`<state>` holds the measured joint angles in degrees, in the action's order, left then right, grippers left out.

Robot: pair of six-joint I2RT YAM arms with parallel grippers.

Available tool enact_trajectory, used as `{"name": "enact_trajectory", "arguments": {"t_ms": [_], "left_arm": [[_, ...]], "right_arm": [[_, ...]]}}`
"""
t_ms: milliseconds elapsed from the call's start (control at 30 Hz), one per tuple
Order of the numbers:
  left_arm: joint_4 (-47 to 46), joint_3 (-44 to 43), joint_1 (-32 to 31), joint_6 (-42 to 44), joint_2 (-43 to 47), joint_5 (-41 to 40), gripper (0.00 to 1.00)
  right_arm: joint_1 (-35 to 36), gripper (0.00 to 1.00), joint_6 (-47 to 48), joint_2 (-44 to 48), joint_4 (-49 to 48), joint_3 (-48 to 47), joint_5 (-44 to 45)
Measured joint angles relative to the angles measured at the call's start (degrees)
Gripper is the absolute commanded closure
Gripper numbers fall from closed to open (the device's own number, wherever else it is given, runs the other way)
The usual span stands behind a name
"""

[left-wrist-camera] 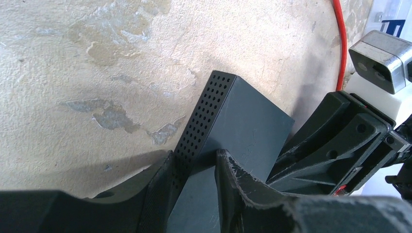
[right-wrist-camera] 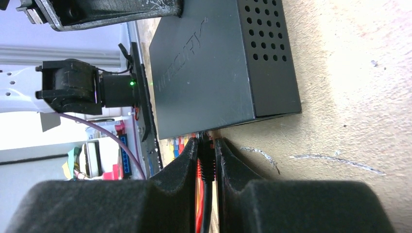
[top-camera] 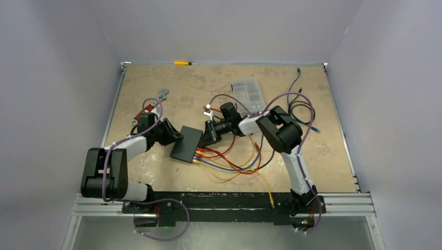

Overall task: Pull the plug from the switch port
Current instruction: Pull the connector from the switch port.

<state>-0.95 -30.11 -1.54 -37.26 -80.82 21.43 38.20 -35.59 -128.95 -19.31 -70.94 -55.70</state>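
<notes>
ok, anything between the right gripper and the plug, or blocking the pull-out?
Nothing visible. The right gripper is shut on the black plug at the port edge of the switch, and the left gripper clamps the switch. Only other cables run alongside the plug; they may brush during the pull.

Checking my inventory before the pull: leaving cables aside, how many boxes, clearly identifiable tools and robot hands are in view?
Boxes: 2, flat matte-black switch box, clear plastic compartment organiser
Tools: 2, yellow-handled screwdriver, silver metal wrench
Hands: 2, left hand, right hand
Total: 6
</notes>
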Motion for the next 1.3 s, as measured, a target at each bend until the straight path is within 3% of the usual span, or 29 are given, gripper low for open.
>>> {"name": "enact_trajectory", "arguments": {"t_ms": [1300], "left_arm": [[-0.70,-0.15,-0.92,-2.27,-1.40,3.30,0.77]], "right_arm": [[-2.69,1.00,3.21,3.52,-2.16,6.47,-0.76]]}}
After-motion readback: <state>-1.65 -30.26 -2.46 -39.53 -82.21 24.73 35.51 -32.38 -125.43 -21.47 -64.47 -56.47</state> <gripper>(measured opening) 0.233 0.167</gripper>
